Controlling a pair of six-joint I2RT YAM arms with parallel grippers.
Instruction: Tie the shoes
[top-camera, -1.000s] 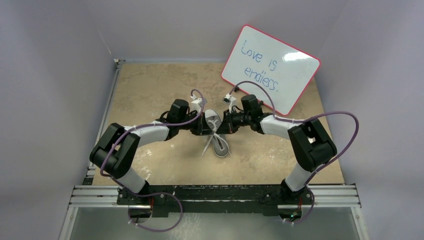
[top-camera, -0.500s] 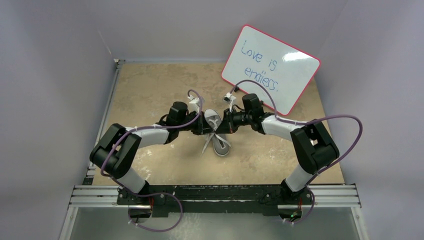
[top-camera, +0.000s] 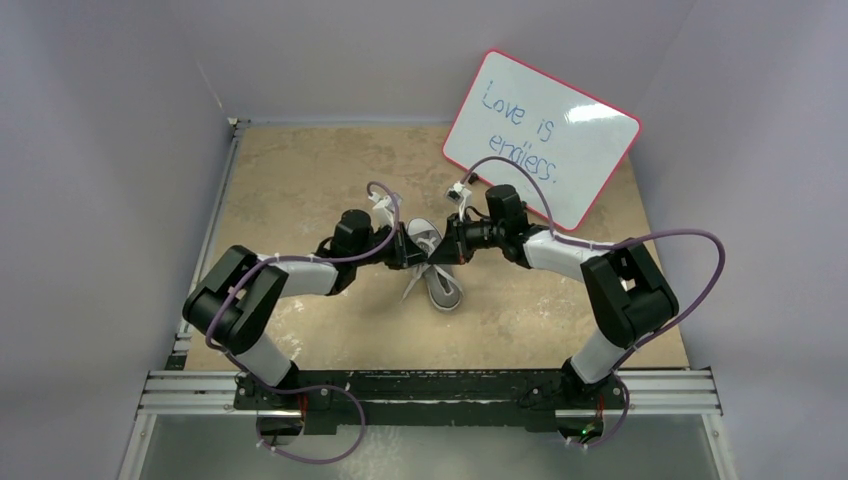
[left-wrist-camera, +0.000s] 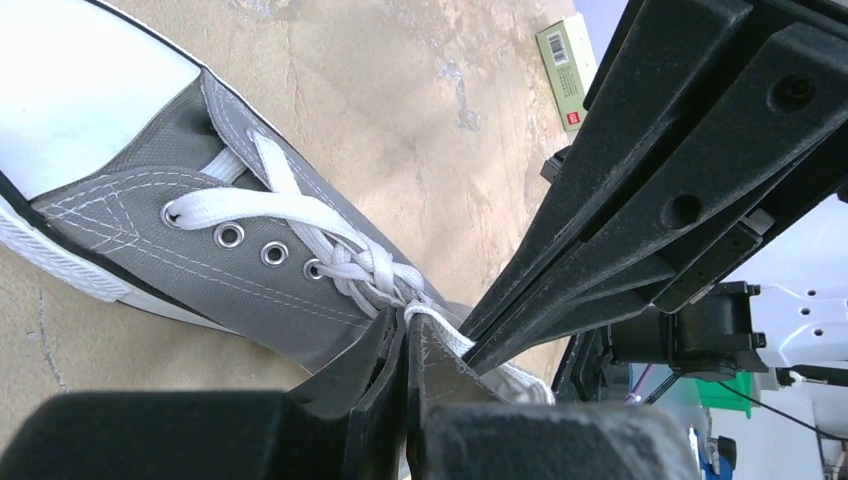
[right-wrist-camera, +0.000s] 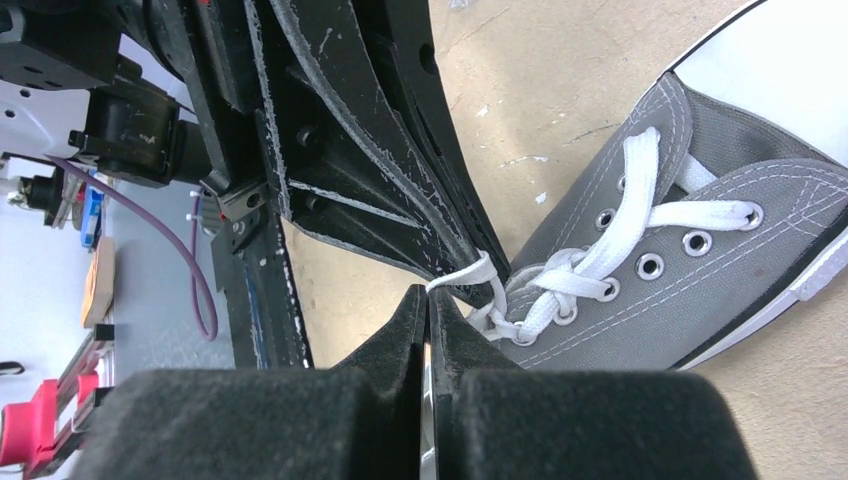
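The shoe (left-wrist-camera: 200, 270) lies in the middle of the bench (top-camera: 300, 180), between the two arms. Its upper is grey woven canvas with pale double stitching, and the sole and toe cap are smooth white rubber. Round metal eyelets (left-wrist-camera: 273, 254) line the flat white laces (left-wrist-camera: 300, 215), which cross and twist together higher up the shoe. The bench is a mottled tan, stone-like surface.

The left pincer (left-wrist-camera: 405, 335) is pressed together on a strand of the laces just beside that twist. The right pincer (right-wrist-camera: 428, 300) is likewise pinched on a strand looping off it. Their black tips nearly meet over the shoe.

The right wrist view shows the left pincer's fingers (right-wrist-camera: 340, 150) scuffed with white scratches. Only the left wrist view shows a small green box (left-wrist-camera: 566, 62) on the bench beyond the shoe. Only the top view shows the red-edged whiteboard (top-camera: 540, 135) propped at the far right, with blue handwriting.
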